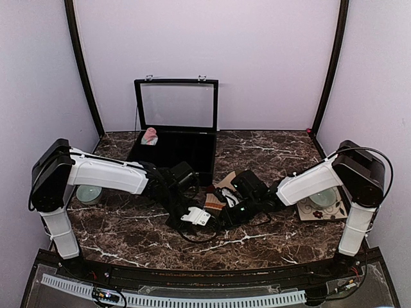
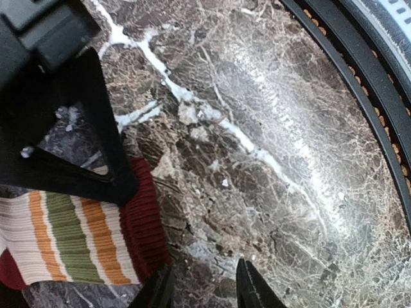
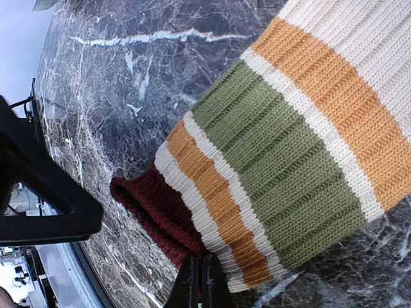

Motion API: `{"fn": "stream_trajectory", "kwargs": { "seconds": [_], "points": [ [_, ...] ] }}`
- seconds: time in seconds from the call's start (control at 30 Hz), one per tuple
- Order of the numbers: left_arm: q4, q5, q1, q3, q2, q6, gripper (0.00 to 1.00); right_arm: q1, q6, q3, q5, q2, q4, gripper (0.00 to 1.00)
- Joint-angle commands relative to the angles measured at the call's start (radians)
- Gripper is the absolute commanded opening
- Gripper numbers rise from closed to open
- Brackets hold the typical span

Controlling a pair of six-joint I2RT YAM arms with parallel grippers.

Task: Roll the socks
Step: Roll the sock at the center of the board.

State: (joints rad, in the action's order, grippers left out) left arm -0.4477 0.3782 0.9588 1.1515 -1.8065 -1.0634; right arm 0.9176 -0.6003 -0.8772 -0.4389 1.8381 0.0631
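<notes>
Right wrist view: the ribbed-knit striped sock (image 3: pixel 282 160), with orange-olive bands and a maroon cuff, lies on the veined marble table (image 3: pixel 96 77). The right gripper (image 3: pixel 200 282) pinches its striped edge, jaws closed. The left gripper (image 2: pixel 202 289), slightly parted, holds nothing beside the cuff. Both arms reach low toward centre. The pink sock (image 1: pixel 149 136) sits in the black case (image 1: pixel 173 151).

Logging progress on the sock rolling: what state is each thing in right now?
Black glass-lidded case: lid open.
Pink sock: bundled, inside case.
Tan striped sock, maroon cuff: unrolled, lying on marble table.
Left gripper: fingers open, empty.
Right gripper: fingers shut on striped sock's edge.
</notes>
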Motion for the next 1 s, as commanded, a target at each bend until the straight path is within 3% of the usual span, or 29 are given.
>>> {"fn": "stream_trajectory", "kwargs": {
  "seconds": [0.0,0.37,0.63,0.97],
  "points": [
    [-0.006,0.008,0.004,0.034,-0.032,-0.015,0.36,-0.013,-0.013,0.014,0.033,0.044,-0.109,0.0],
    [0.049,-0.025,0.003,0.037,-0.049,0.001,0.34,-0.013,-0.013,0.024,0.019,0.041,-0.098,0.0],
    [0.002,0.066,0.005,0.041,0.026,0.023,0.34,-0.019,-0.017,0.036,0.019,0.033,-0.092,0.0],
    [0.058,-0.003,0.002,0.035,-0.052,0.011,0.32,-0.02,-0.026,0.042,0.014,0.029,-0.083,0.0]
  ]
}}
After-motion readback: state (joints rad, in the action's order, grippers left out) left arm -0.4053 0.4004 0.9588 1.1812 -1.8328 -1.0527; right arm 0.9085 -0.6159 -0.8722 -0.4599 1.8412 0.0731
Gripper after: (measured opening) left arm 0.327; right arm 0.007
